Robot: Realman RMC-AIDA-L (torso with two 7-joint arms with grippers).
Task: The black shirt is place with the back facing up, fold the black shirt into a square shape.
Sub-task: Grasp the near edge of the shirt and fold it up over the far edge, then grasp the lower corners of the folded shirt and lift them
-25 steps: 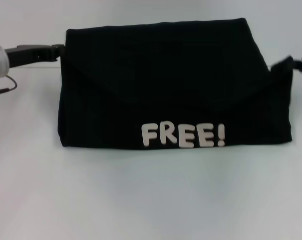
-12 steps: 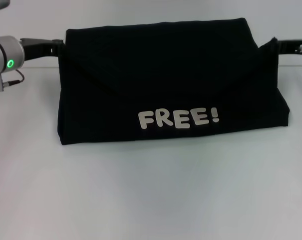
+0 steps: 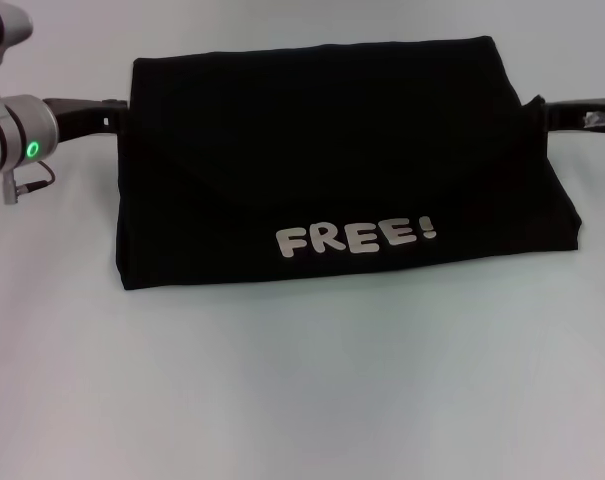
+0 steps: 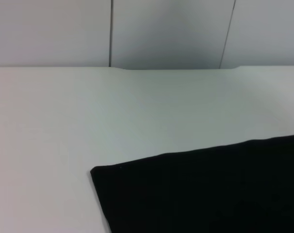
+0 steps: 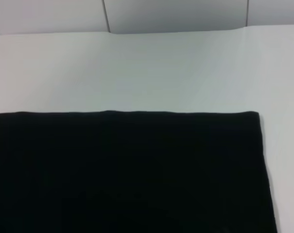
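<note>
Left gripper (image 3: 117,108) at the left far corner of the black shirt (image 3: 332,150), black jaws touching the cloth edge there; shut, apparently clamped on it. Behind it, silver wrist section with a green light (image 3: 32,150), reaching in from the left edge of the head view. Right gripper (image 3: 542,110) at the opposite far corner, dark jaws meeting a small raised peak of cloth; likewise shut, apparently pinching it. Neither wrist view showing its own jaws.

Black shirt lying folded into a wide band across the middle of the white table (image 3: 302,390), far edge straight, near edge running slightly slanted, higher toward the right. Diagonal fold lines crossing the upper layer from both far corners down toward the centre. Silver-white "FREE!" lettering (image 3: 355,238) facing up, just above the near edge, a little right of centre, tilted with the cloth.

Left wrist view: one black corner on the table, pale wall panels (image 4: 171,31) beyond. Right wrist view: a straight cloth edge and a squared corner, same panels behind.
</note>
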